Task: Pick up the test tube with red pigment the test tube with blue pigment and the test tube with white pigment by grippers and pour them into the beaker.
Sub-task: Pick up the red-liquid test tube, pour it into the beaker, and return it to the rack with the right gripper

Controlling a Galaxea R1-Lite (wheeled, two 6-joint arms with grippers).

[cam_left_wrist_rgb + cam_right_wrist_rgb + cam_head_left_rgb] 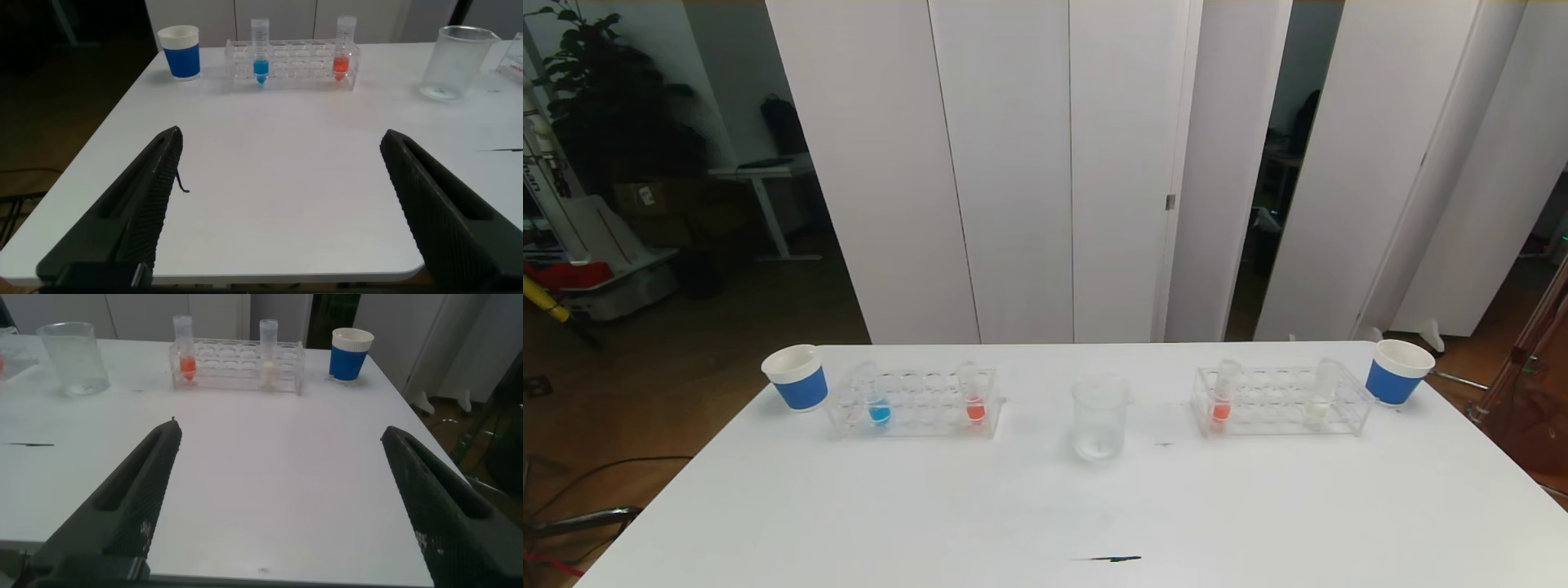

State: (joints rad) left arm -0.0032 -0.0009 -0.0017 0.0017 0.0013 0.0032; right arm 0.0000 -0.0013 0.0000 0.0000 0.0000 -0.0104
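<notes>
left gripper (282, 208): jaws spread wide, nothing held, hung over the desk's near edge on the left side; not in head view
right gripper (282, 502): jaws spread wide, nothing held, hung over the near edge on the right side
desk (1045, 506): white, bare between the grippers and the glassware
beaker (1100, 416): stood upright mid-desk between the two racks, apart from both, a touch nearer than them
left rack (915, 402): toward the far left corner; test tube with blue pigment (877, 398) at its left end, test tube with red pigment (974, 397) at its right end, both upright
right rack (1281, 400): toward the far right corner; second red tube (1222, 398) at its left end, test tube with white pigment (1319, 396) near its right end, upright
key relation: tubes stood well ahead of both grippers, long axes vertical; left arm looked nearer blue, right arm nearer white
paper cups: one (796, 377) outside the left rack, one (1396, 372) outside the right rack
</notes>
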